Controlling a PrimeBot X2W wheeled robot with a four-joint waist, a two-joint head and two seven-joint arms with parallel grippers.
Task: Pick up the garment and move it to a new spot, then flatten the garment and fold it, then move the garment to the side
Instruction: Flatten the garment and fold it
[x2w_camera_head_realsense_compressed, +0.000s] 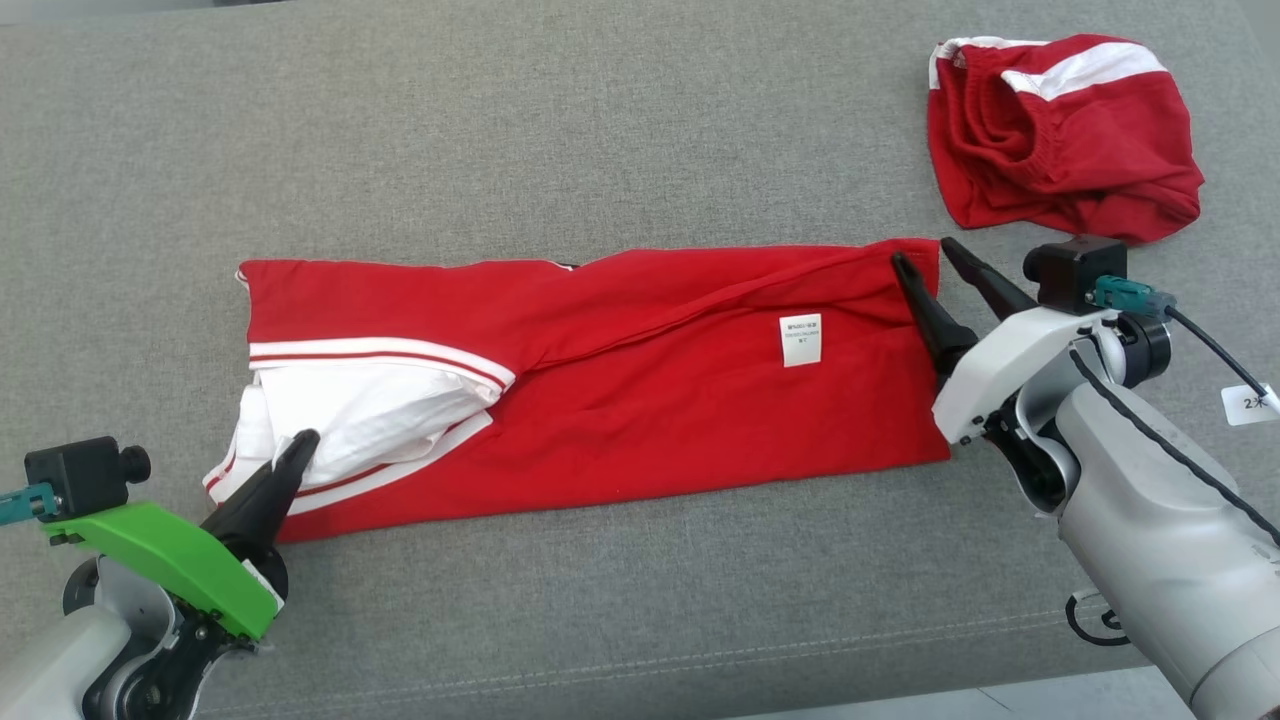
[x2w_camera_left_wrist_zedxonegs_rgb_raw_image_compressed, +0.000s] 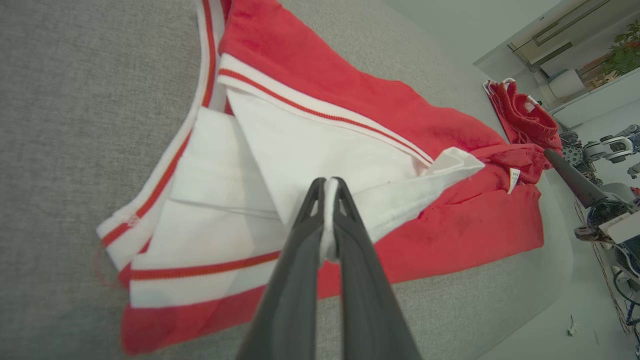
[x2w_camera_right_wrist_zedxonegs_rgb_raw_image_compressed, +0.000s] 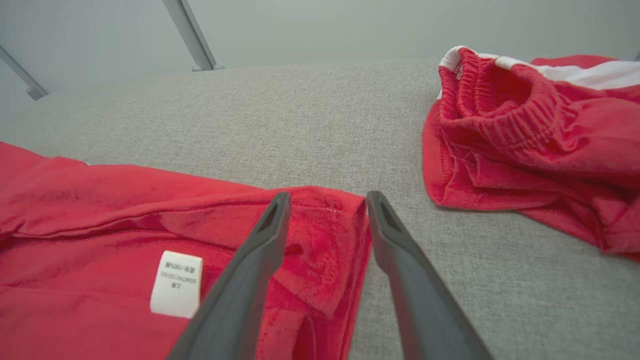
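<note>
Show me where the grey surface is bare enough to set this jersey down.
Widest bare stretch: the grey cushion beyond the red jersey, left of the red shorts. A narrower strip runs between the jersey's near edge and the cushion's front seam. Crowded: far right, where the right pincer sits close to the shorts.

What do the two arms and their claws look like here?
The left claw and right claw each have two long, dark, tapering fingers. The left wrist wears a bright green cover, the right a white shell on a pale grey forearm. Each carries a small black camera with a teal connector. A black cable runs along the right forearm.
</note>
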